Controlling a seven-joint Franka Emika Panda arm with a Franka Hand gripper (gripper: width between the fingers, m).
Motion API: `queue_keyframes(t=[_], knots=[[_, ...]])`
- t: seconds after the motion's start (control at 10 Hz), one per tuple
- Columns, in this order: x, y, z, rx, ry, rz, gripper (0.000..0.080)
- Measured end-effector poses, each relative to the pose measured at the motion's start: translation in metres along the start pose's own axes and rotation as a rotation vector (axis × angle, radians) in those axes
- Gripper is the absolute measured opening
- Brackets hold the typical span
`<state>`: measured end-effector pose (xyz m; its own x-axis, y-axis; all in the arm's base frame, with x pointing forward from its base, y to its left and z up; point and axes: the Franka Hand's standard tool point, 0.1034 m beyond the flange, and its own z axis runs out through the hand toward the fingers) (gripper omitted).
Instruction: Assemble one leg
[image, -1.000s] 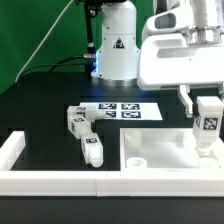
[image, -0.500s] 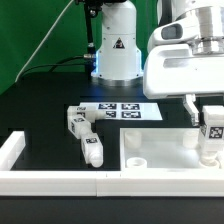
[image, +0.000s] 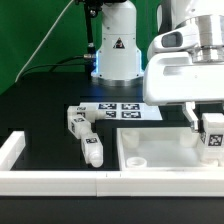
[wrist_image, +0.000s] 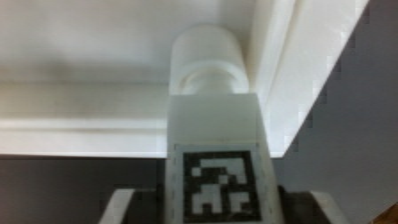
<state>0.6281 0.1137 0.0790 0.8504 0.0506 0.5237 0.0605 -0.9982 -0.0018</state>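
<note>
A: So, how do the jaws of the gripper (image: 208, 122) stand?
B: Clamped on the short white tagged plastic leg (image: 212, 140), held upright over a corner of the large flat white panel (image: 160, 150).
A: Elsewhere?
B: Three similar pegs (image: 76, 122) (image: 92, 150) lie beside the marker board (image: 120, 110).

White tagged leg (image: 212, 138) upright between the jaws over the panel (image: 160, 152) corner

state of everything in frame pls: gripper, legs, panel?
gripper: shut on the held leg.
held leg: upright, over the panel's corner on the exterior view's right; seated or not, cannot tell.
loose leg by the marker board: lying on the table, free.
second and third loose legs: lying down, free.
panel: flat on the table; its recess empty.
</note>
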Motion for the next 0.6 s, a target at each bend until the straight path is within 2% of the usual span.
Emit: queue_keyframes(t=[0.6], knots=[[0.0018,0.0090,0.0017,-0.015,0.045,0.002,0.0285]])
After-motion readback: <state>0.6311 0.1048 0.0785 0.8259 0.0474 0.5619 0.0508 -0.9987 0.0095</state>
